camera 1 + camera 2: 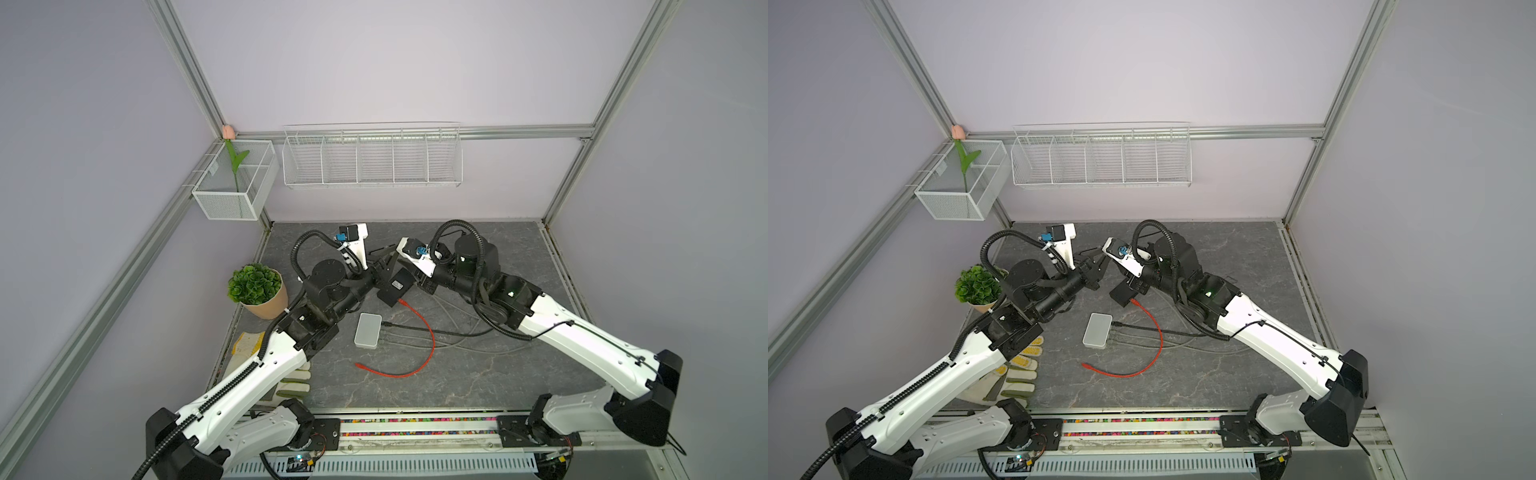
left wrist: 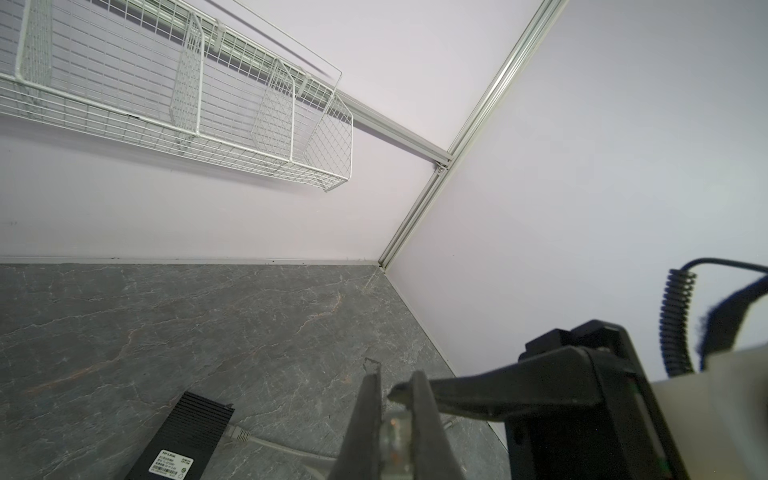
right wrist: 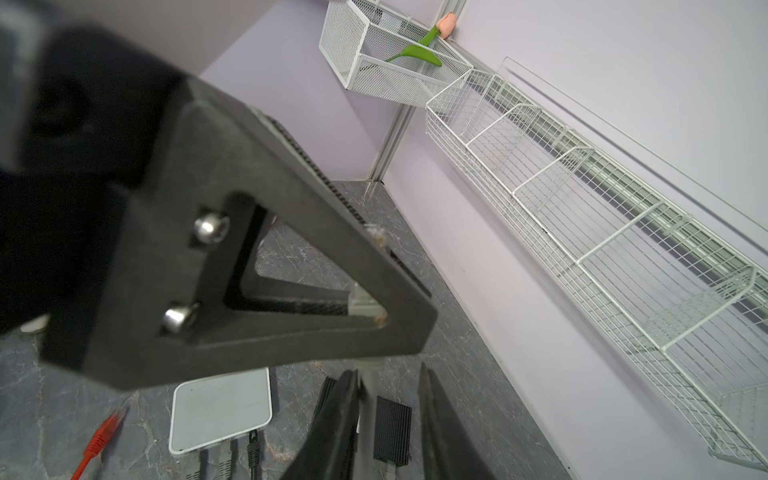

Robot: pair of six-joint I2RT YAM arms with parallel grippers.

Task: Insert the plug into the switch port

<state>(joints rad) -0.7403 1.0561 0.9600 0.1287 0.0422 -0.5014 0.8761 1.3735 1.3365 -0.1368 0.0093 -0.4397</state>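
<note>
My left gripper (image 2: 395, 376) is shut on a clear plug (image 2: 395, 440) on a grey cable and holds it above the table. In both top views it (image 1: 385, 261) meets the right wrist at mid-table, over the black switch (image 1: 395, 286). The switch (image 2: 183, 440) lies flat with a grey cable in one end. In the right wrist view the plug (image 3: 363, 303) shows behind the left finger. My right gripper (image 3: 388, 370) stands open just below it, with the grey cable (image 3: 369, 386) running loosely through the gap. One right finger (image 2: 478, 392) reaches up to the left jaws.
A white box (image 1: 368, 330) with several cables plugged in lies in front of the switch. A red cable (image 1: 415, 345) curls from the switch across the table. A potted plant (image 1: 257, 291) and gloves (image 1: 291, 382) sit at the left. Wire shelves (image 1: 372, 158) hang on the back wall.
</note>
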